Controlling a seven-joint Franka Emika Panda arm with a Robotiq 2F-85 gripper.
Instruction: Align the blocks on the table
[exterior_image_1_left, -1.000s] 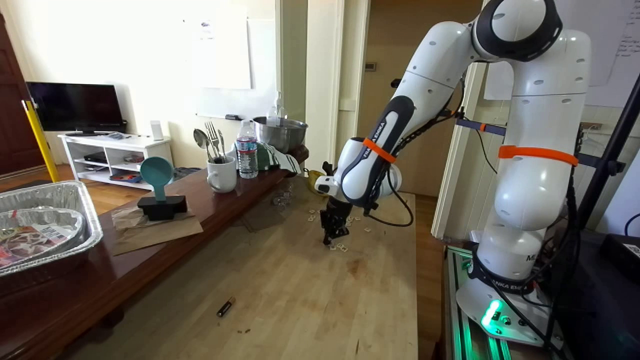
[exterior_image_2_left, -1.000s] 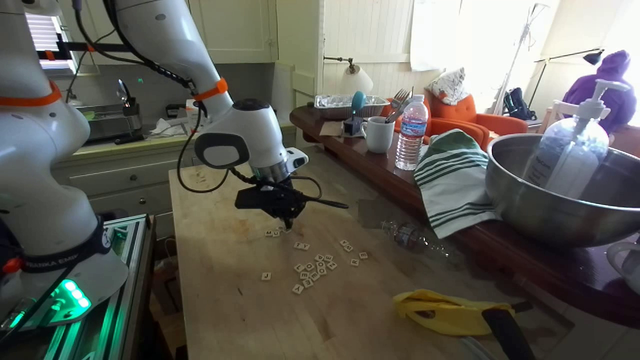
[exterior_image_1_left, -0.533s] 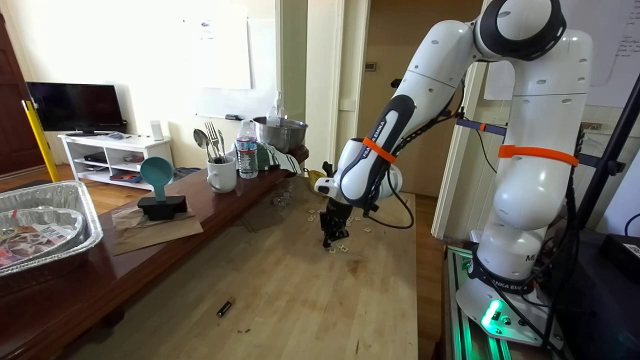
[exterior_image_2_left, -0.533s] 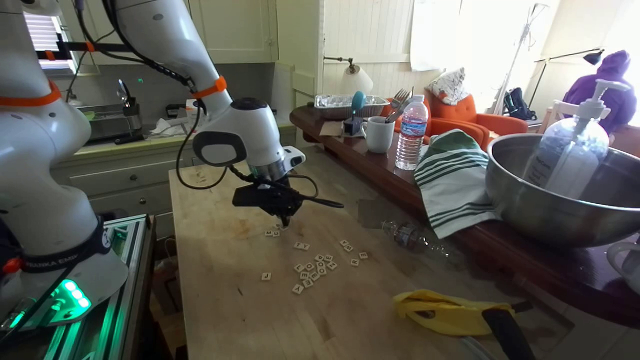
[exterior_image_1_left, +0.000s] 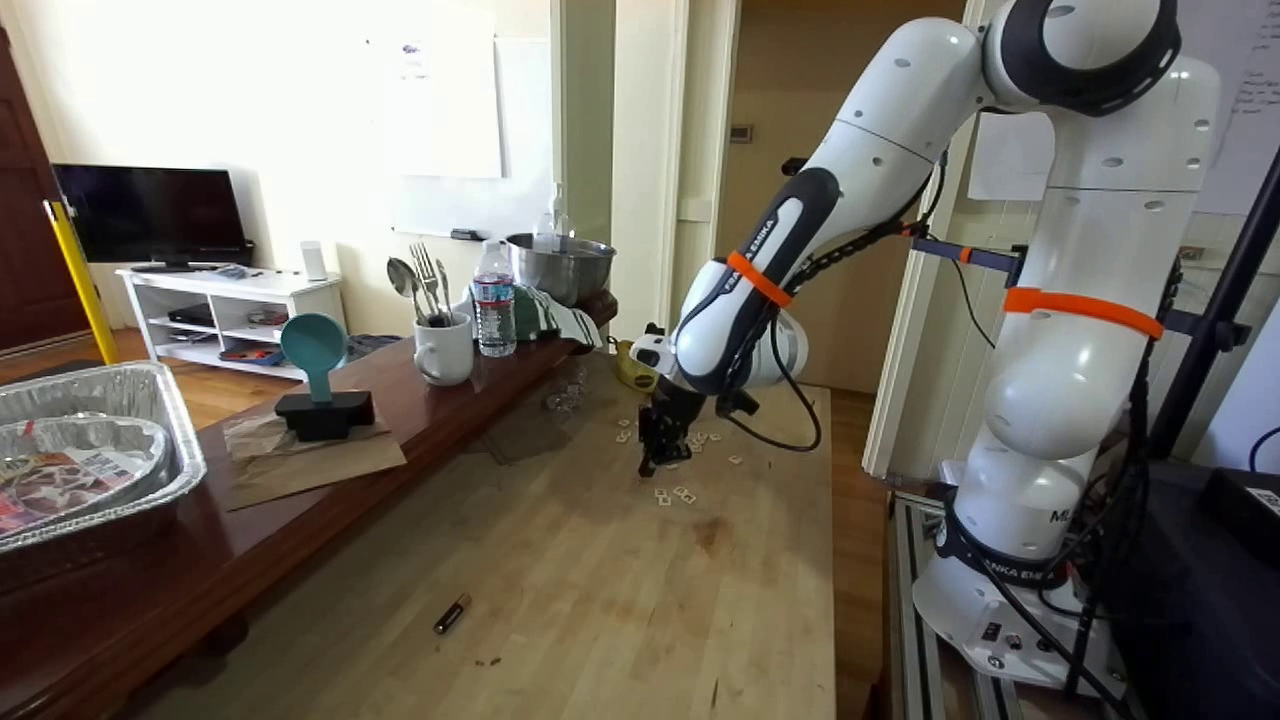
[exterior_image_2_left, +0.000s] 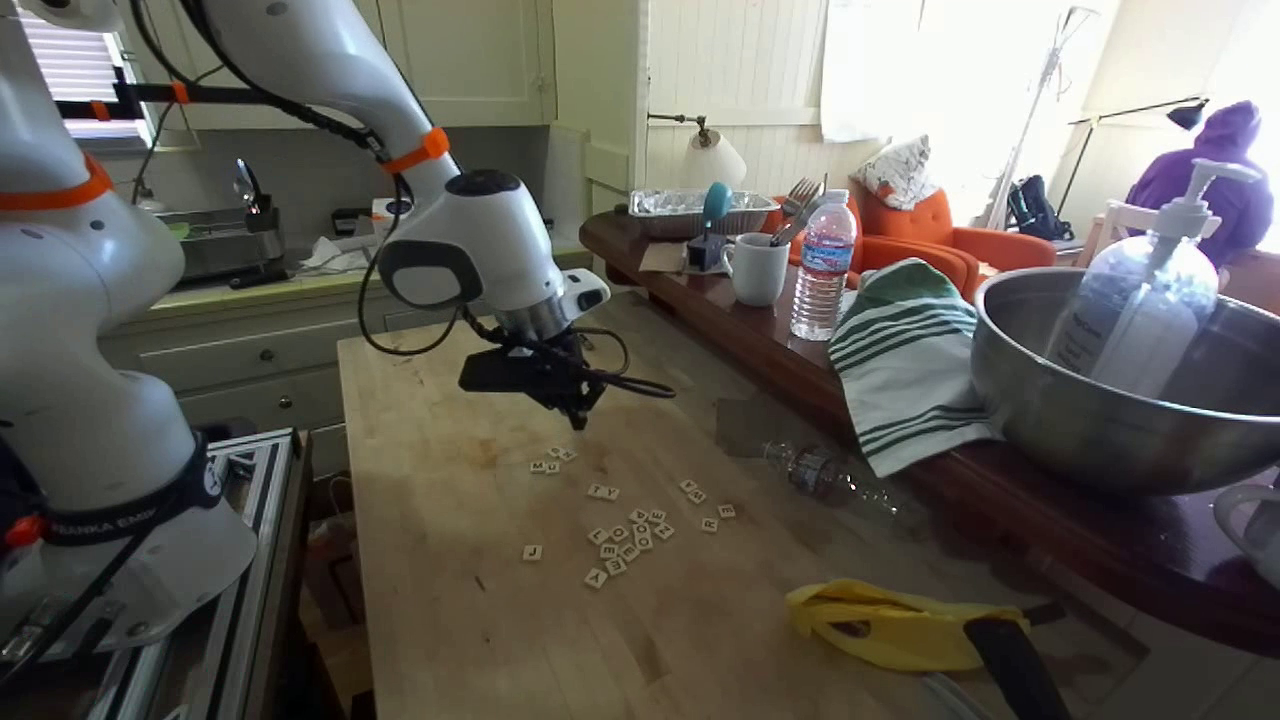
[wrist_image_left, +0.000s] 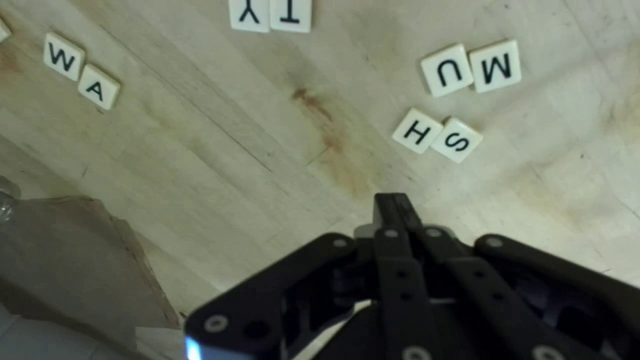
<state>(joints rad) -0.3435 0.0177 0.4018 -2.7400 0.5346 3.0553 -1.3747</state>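
- My gripper (wrist_image_left: 392, 196) is clenched, its two fingertips pressed together, and it hangs just above the pale wooden table (exterior_image_2_left: 480, 640), clear of the surface.
- The blocks I'm working with are letter tiles, lying on that table in several pairs, one bigger cluster and a stray.
- Nearest my fingertips in the wrist view are the H tile (wrist_image_left: 417, 130) and the S tile (wrist_image_left: 457, 140), touching but stepped out of line.
- Just beside them I see the U tile (wrist_image_left: 446, 70) and the M tile (wrist_image_left: 495, 66), edge to edge, each tilted slightly differently.
- At the top of my wrist view, partly cut off, the Y tile (wrist_image_left: 249, 15) and the T tile (wrist_image_left: 290, 15) stand side by side, fairly straight.
- Toward the left there, the W tile (wrist_image_left: 63, 56) and the A tile (wrist_image_left: 99, 87) run diagonally, close together; I can't tell whether they touch.
- In an exterior view, the tile cluster (exterior_image_2_left: 629, 552) lies jumbled at mixed angles, with the J tile (exterior_image_2_left: 532, 552) well apart from it.
- A clear plastic bottle (exterior_image_2_left: 815, 472) lies on its side near the dark counter (exterior_image_1_left: 210, 550).
- Well away from my tiles, a battery (exterior_image_1_left: 451, 614) rests on the table.
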